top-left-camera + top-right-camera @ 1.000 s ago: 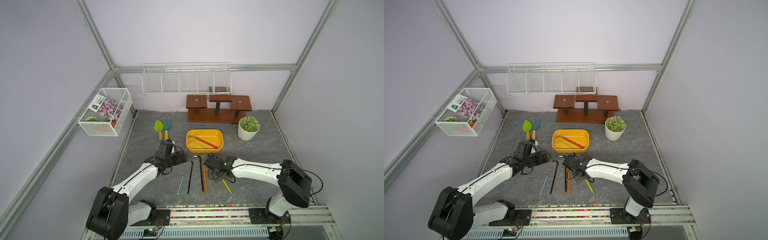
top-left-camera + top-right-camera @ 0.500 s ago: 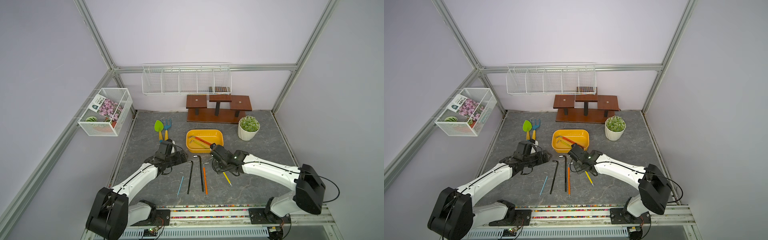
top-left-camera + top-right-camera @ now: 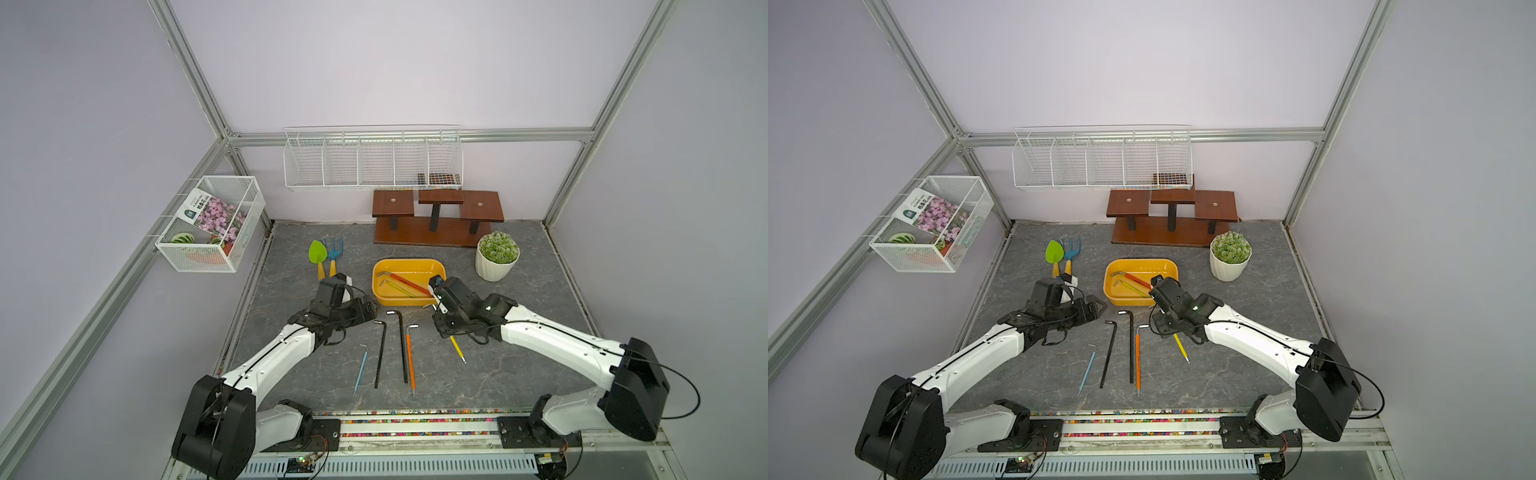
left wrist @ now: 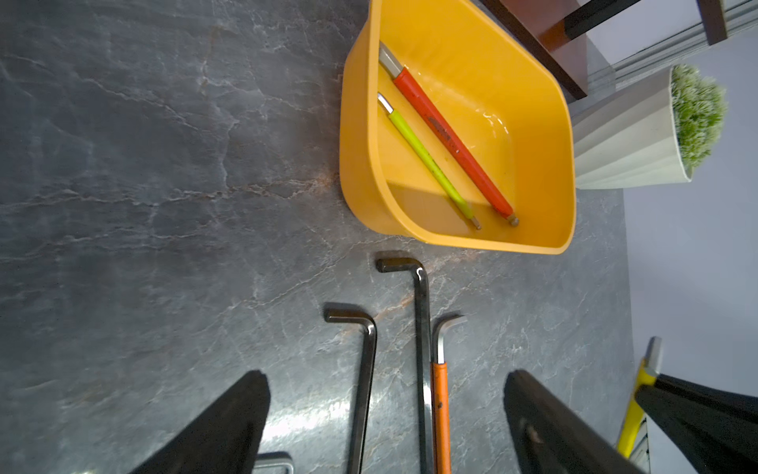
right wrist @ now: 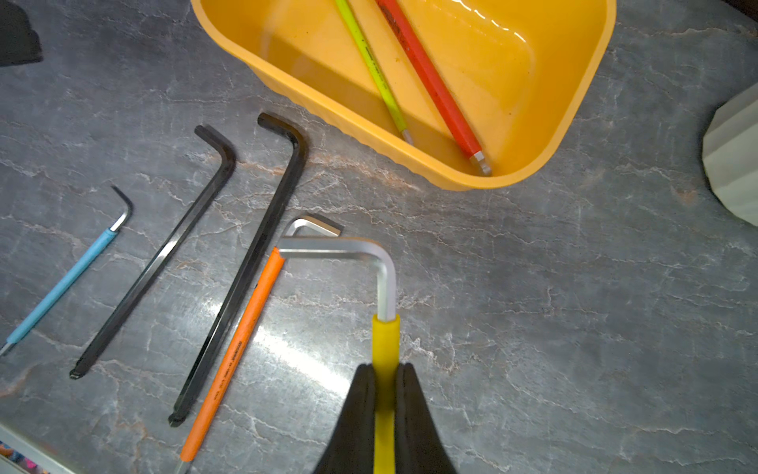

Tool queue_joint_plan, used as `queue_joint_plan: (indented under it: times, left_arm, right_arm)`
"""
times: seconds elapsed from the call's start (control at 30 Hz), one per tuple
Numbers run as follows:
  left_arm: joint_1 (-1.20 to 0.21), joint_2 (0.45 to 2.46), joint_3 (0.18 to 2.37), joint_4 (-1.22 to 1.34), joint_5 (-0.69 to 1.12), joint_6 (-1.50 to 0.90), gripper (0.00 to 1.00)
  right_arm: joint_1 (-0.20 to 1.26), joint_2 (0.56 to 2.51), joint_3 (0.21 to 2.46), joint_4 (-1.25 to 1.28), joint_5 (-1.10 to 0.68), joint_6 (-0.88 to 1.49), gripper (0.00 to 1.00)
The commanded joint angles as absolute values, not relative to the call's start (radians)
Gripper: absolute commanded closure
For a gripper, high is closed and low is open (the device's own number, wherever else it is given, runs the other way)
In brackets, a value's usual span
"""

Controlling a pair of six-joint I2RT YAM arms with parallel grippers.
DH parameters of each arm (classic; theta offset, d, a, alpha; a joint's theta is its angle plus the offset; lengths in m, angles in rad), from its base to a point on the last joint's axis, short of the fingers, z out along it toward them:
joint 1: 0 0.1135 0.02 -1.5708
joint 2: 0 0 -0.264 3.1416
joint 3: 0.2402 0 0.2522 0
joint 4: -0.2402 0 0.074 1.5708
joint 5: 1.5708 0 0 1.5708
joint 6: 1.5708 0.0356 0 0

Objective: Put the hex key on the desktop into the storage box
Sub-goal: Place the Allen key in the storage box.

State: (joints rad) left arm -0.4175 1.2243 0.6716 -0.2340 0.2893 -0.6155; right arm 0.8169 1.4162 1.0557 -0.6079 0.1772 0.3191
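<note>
My right claw (image 5: 385, 371) clamps the yellow key (image 5: 385, 340) by its sleeve, lifted, I think, to clear the box (image 3: 409, 262) rim at 11 o'clock; left claw (image 4: 385, 379) stands apart.

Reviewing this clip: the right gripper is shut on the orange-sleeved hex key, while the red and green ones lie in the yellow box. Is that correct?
Not quite. The right wrist view shows the right gripper shut on the yellow-sleeved hex key; the orange-sleeved hex key lies free on the desktop. The rest holds.
</note>
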Motion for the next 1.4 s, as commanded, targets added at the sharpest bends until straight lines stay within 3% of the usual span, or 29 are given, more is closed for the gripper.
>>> queue_joint_plan:
  times: [0.0,0.27,1.37]
  left_arm:
    - [-0.420,1.225,0.704,-0.209,0.305,-0.630,0.06]
    - [-0.420,1.235,0.728,-0.205,0.290,-0.641,0.06]
    - [-0.420,1.315,0.762,-0.198,0.275,-0.594,0.05]
  right_arm:
    - [0.787,1.404,1.079,-0.575,0.136,0.289,0.93]
    - [0.727,1.459,1.151,-0.555,0.064,0.262,0.95]
    - [0.640,1.906,1.731,-0.722,0.074,0.015,0.97]
